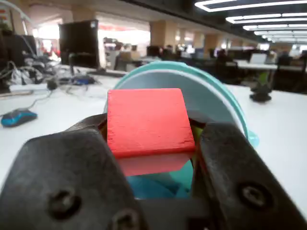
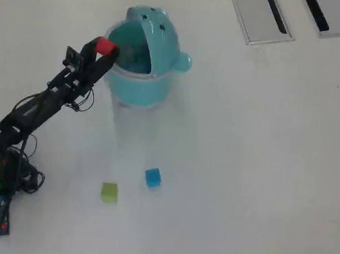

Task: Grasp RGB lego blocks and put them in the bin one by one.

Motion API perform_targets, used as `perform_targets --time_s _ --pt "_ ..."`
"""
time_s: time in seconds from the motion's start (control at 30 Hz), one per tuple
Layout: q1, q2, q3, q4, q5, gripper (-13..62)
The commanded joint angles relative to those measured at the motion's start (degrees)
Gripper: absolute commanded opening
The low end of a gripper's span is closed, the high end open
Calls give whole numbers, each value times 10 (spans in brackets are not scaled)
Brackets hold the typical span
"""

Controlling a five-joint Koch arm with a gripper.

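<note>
Hand (image 1: 153, 143) clamps the matte red block (image 1: 146, 120) at the light-blue bin (image 2: 139, 85) rim.

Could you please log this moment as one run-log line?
hand: shut on red block | over bin rim | blue block, green block: on table

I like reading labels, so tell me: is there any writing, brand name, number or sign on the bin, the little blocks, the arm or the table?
None can be read.
The bin bears only a few dark dots, no letters.
The red block, blue block and green block are plain.
The gripper shows no marking.
Background office screens in the wrist view are too blurred.
</note>
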Motion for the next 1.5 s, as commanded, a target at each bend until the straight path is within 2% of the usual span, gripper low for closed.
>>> perform_targets --time_s 0.0,0.17,0.3,0.53,0.57,0.6,0.7,0.73,0.77,0.8,1.07,1.47 --pt "-6 -7 -62 -33 -4 62" --pt "-18 -57 -127 -16 -4 62" --pt "-29 -119 -238 40 -4 63" --pt "-25 -170 -270 39 -11 68" --pt "-22 -185 -285 37 -26 92" --pt "-14 -195 -293 37 -43 156" --pt "-1 -215 -319 39 -53 178" --pt "9 -220 -325 40 -60 272" --pt "11 -220 -325 43 -61 330" --pt "13 -220 -323 50 -72 353" --pt "17 -173 -289 101 -79 310" --pt "120 33 -128 280 -80 307"
